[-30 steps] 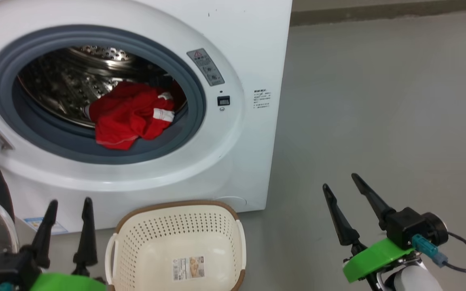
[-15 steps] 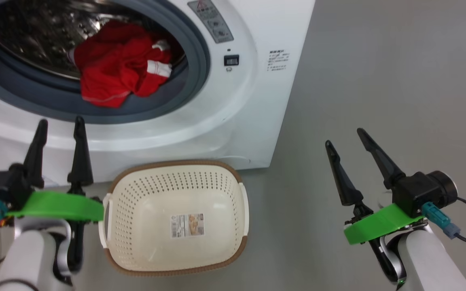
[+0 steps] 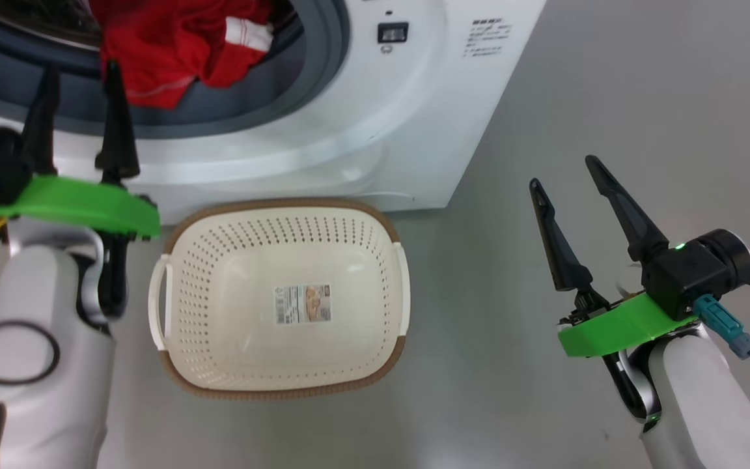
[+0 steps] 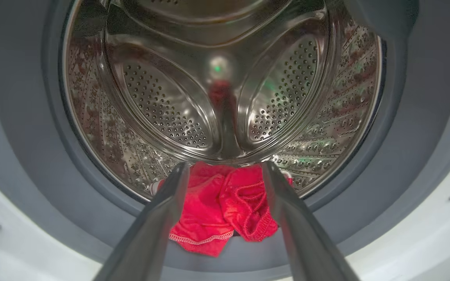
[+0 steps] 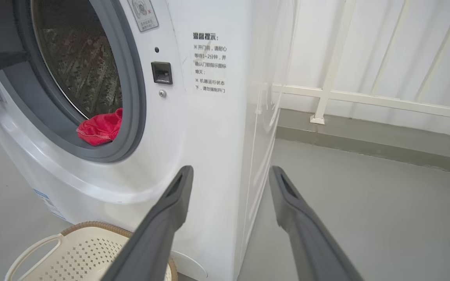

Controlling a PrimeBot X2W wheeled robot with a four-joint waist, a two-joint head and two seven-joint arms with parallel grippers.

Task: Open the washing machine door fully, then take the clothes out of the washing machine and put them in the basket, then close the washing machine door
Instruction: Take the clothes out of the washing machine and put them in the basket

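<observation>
The washing machine [image 3: 349,130] stands with its mouth uncovered; its door is out of view. The red clothes [image 3: 166,45] lie at the front of the steel drum [image 4: 217,78], spilling onto the grey rubber ring [image 4: 22,117]. My left gripper [image 3: 79,68] is open, its tips in front of the ring's lower edge. In the left wrist view the left gripper [image 4: 225,168] frames the clothes [image 4: 225,207], still apart from them. The basket [image 3: 284,205] sits empty on the floor before the machine. My right gripper [image 3: 562,174] hangs open and empty over the floor, right of the basket.
Grey floor [image 3: 609,85] stretches to the right of the machine. A white railing [image 5: 365,97] and a low kerb run behind it. In the right wrist view, the right gripper [image 5: 229,169] points at the machine's front corner, with the clothes [image 5: 102,128] and basket [image 5: 80,253] to its left.
The head camera has tilted down, so the whole picture has shifted. My left gripper has moved down and forward to the machine's mouth. The right gripper has also moved, ending a little lower.
</observation>
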